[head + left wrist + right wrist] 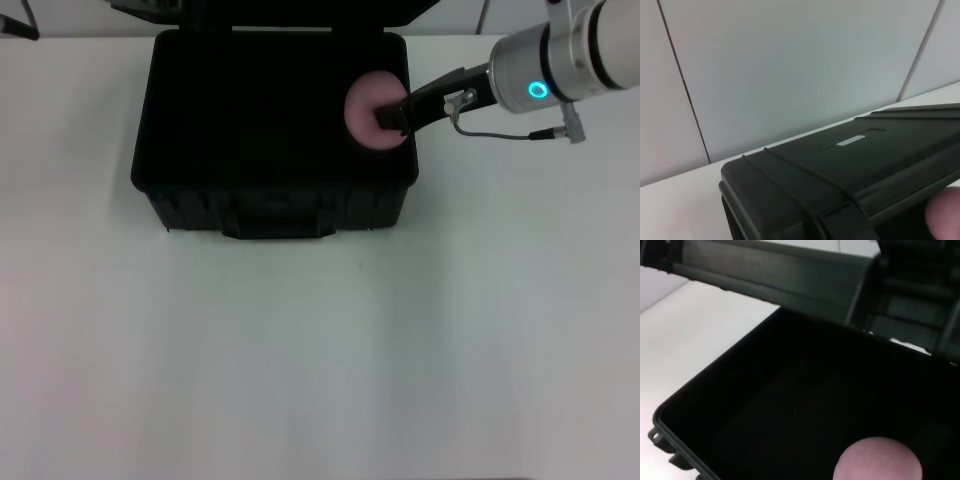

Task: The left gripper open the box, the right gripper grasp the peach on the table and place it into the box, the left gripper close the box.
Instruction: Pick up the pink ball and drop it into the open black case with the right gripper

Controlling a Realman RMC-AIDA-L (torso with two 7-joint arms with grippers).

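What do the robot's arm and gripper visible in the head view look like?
Only the right arm shows clearly: a silver-white cylindrical body with a glowing cyan-blue ring, a thin grey cable looping beneath it, and a small metal fitting at the wrist. The right gripper is a slim black claw. The left gripper barely shows at the top edge of the head view.

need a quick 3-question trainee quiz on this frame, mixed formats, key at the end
1. True or false: the box has its lid shut.
2. Which hand is at the peach? A) left hand B) right hand C) neither
3. Fill in: the peach is at the box's ____ side as the robot sees it, over the open cavity.

Key:
1. False. The lid is raised, and the dark interior shows in the head and right wrist views.
2. B. The cyan-ringed arm reaches in from the right, and its hand is closed on the peach. The left hand is barely in view.
3. Right.
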